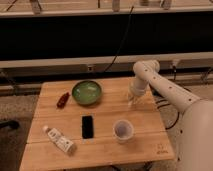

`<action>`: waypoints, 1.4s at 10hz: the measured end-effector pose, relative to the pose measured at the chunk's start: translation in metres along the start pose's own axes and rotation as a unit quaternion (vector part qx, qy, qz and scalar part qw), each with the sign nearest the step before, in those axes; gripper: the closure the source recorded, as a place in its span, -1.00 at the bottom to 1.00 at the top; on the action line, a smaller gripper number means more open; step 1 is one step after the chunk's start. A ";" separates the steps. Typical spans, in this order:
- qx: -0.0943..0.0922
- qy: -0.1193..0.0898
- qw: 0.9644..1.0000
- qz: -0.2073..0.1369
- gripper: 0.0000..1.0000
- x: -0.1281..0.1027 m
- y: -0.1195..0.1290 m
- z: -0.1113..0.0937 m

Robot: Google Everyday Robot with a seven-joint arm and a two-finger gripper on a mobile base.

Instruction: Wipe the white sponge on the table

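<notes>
A: Where is the claw placed?

B: It is seen low over the right rear part of the worktop, at the end of the white arm, which is reached in from the right edge. The tip is pointed down at the wood, right of the green bowl and behind the cup.

A: Claw opening?

B: Cannot be told. The tip is seen only as a pale shape against the pale wood.

A: White sponge?

B: It cannot be made out as a separate item. Something pale is seen at the claw tip, a little above the surface, but whether that is the sponge or part of the claw cannot be told (a grip is not confirmed either).

A: Containers?

B: Three are noted. The green bowl is set upright at rear centre; only its green interior is shown, and no contents can be made out. The translucent cup is stood upright at front right of centre, near the front edge; its inside appears pale, contents not discernible. A white labelled bottle is laid on its side at front left, its cap end pointed toward the rear left.

A: Other items?

B: A small red object is laid just left of the bowl. A flat black rectangle is laid between bottle and cup, in front of the bowl. A small dark logo is marked at the front right corner.
</notes>
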 end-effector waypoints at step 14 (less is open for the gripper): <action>0.002 -0.065 0.996 -0.064 1.00 -0.072 -0.016 0.020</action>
